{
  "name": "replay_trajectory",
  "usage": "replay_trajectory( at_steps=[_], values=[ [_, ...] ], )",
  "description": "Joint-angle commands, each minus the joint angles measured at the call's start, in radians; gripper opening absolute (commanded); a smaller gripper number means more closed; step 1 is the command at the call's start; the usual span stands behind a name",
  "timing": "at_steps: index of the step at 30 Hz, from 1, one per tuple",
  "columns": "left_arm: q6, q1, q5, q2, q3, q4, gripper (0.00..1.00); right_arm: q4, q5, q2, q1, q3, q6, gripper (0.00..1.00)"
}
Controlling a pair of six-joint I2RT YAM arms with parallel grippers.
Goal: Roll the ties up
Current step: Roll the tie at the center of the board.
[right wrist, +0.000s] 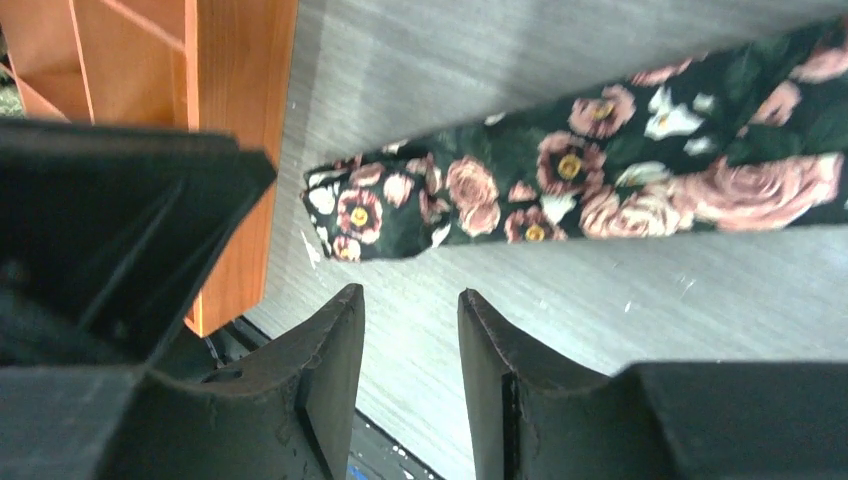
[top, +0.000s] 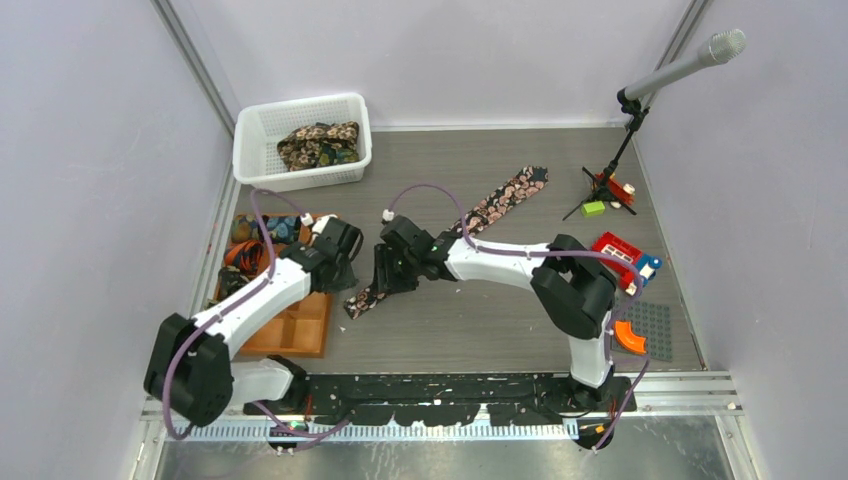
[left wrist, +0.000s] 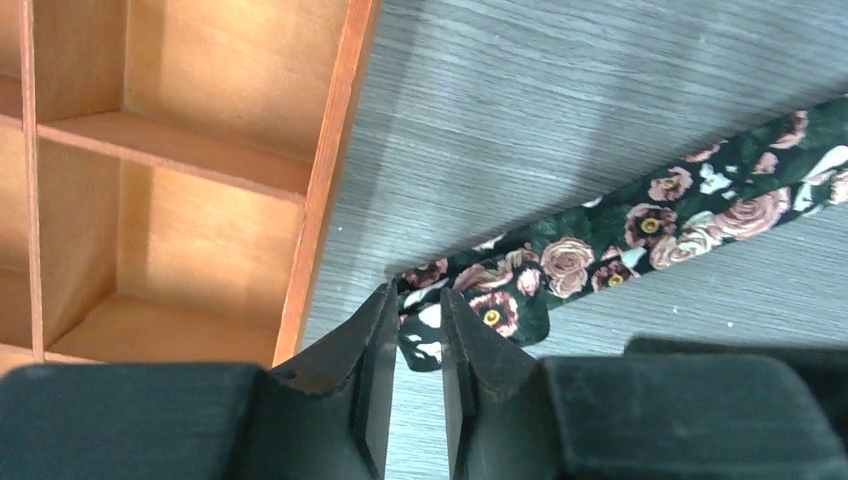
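Black floral tie lies on the table, running diagonally, its narrow end already folded over itself. Its wide end is far right; its narrow end sits just beside the right wall of the orange compartment tray. Other ties are bunched in the white mesh basket at the far left.

Left gripper: jaws a narrow slit apart, set over the very tip of the narrow end. Fabric shows through the slit and looks flat, so I judge it not pinched.

Right gripper: jaws spread wider, nothing between them, hovering just off the same tip on its near side.

Step in hand, as I read it: starting the roll at the narrow end.

To do it well:
- Take the tip square across its width, not by one corner, so the first turn is not skewed.
- Keep the folded tip tight, one gripper turning and the other pressing the strip flat.
- Roll along the tie's own line, away from the tray wall, which crowds the left fingers.
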Motion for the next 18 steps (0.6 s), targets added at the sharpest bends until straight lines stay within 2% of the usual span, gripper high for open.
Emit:
replay_trajectory(
  at_steps=[1, 5, 8, 18],
  values=[
    [0.088, 0.048, 0.026, 0.097, 0.08, -0.031, 0.22, 0.019, 0.089, -0.088, 0.066, -0.063, 0.045, 0.4],
    [0.15, 0.082, 0.033, 0.179, 0.13, -0.041, 0.19, 0.079, 0.12, -0.088, 0.112, -0.123, 0.099, 0.28],
    [0.189, 0.09, 0.055, 0.241, 0.166, -0.053, 0.16, 0.096, 0.131, -0.053, 0.146, -0.113, 0.116, 0.23],
    [0.207, 0.091, 0.121, 0.387, 0.193, -0.062, 0.1, 0.177, 0.178, 0.045, 0.173, -0.097, 0.138, 0.2]
  ],
)
